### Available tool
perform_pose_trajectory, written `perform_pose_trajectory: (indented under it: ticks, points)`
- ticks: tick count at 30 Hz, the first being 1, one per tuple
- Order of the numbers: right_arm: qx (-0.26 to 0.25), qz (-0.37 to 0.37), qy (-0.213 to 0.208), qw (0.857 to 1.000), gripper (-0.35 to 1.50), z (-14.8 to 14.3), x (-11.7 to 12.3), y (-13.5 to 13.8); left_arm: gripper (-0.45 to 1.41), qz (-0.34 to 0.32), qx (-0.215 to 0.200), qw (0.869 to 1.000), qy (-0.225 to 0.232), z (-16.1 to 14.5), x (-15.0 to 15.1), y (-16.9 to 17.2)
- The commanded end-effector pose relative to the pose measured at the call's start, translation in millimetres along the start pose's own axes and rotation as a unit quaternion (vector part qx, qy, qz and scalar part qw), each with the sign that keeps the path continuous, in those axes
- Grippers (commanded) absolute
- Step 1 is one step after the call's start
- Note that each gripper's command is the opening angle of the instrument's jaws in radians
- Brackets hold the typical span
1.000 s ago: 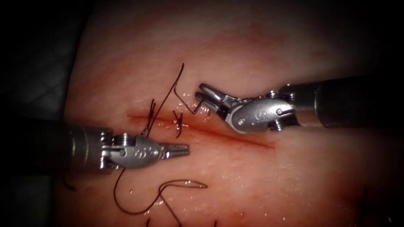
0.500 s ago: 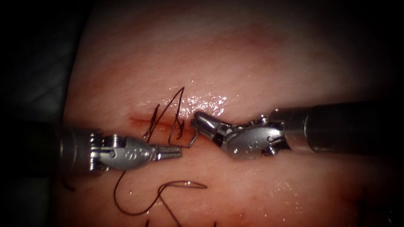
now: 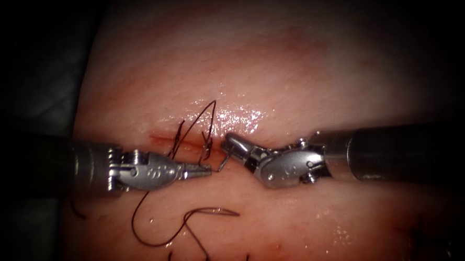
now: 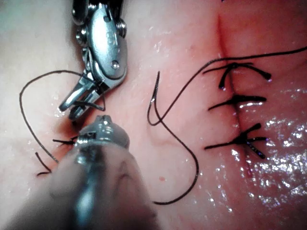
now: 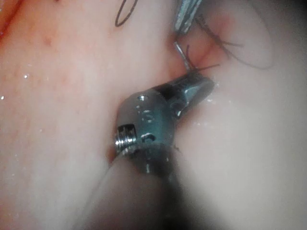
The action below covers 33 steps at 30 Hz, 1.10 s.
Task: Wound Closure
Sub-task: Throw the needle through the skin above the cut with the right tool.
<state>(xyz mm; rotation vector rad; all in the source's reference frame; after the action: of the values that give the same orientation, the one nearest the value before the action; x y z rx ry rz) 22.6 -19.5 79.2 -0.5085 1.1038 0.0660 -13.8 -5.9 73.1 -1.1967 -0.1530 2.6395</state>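
Needle (image 3: 222,162), gripped near its point by the right tool (image 3: 231,144), stands over the cut (image 3: 273,157) at the tissue (image 3: 298,70) centre. Left tool (image 3: 204,170), jaws closed and empty, points toward three o'clock, tip just beside the needle's exposed rear. Thread (image 3: 157,232) loops at six o'clock.

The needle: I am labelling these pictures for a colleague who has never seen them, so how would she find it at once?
Start at the cut running across the tissue in the endoscope view. Near its middle the right gripper and the left gripper nearly meet, tip to tip. The needle is the short, pale, stiff metal sliver held by the right gripper, unlike the dark, limp thread curling around it.
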Motion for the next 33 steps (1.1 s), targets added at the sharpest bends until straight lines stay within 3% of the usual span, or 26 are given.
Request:
perform_pose_trajectory:
  ticks: [1, 5, 9, 18, 25, 33]
  points:
    - [0.001, 0.015, 0.005, 1.000, -0.35, 0.5, 0.0, -0.1, -0.30, 0.000, 0.001, 1.000, 0.000, 0.9, 0.1, 0.1]
    - [0.001, 0.074, 0.021, 0.997, -0.35, 0.7, 1.1, 2.0, -0.30, -0.003, 0.001, 1.000, 0.002, 1.7, 0.3, -0.3]
    - [0.026, 0.167, 0.049, 0.984, -0.35, 1.2, 1.9, 5.1, -0.33, -0.004, 0.004, 1.000, 0.003, 2.9, 0.1, -0.7]
    - [0.048, 0.283, 0.074, 0.955, -0.35, 2.6, 0.0, 8.1, -0.33, -0.004, 0.009, 1.000, 0.001, 5.3, -1.4, -0.8]
    - [0.069, 0.332, 0.088, 0.937, -0.35, 2.9, -0.7, 9.0, -0.35, -0.006, -0.010, 1.000, -0.015, 7.3, -2.2, 0.1]
    - [0.065, 0.357, 0.089, 0.928, -0.35, 3.2, -0.8, 11.3, -0.35, -0.014, -0.044, 0.997, -0.057, 9.2, -4.4, 1.3]
